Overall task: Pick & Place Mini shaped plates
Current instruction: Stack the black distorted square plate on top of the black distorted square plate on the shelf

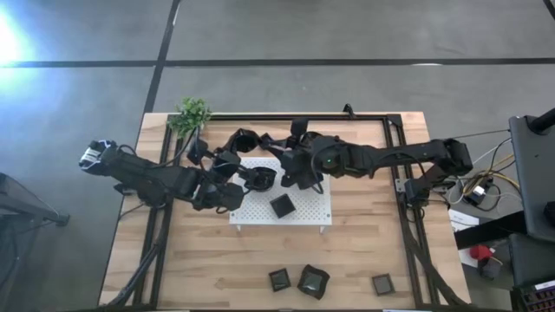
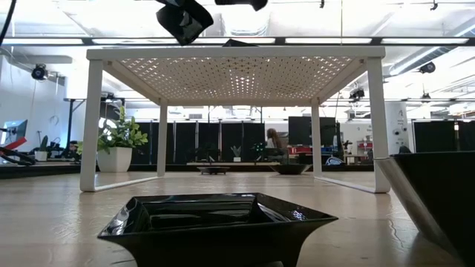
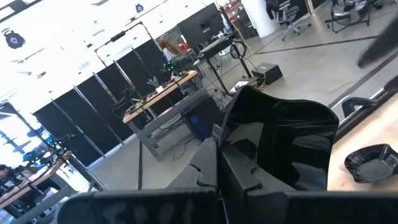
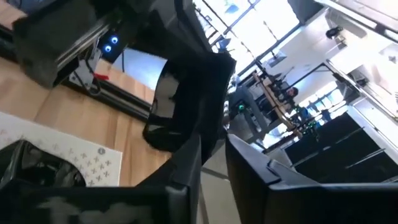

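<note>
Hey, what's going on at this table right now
Two robot arms are moving small black plates onto a raised white perforated board. The left gripper is shut on a glossy black plate, held up over the board's left side. The right gripper is over the board's back edge beside the same plate. One square plate sits on the board; three plates wait at the table's front edge.

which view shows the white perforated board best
The high view: most of the white perforated board shows from above, with a black plate resting on it. The low view shows its legs and underside only. The right wrist view catches one corner. The left wrist view does not show it.
</note>
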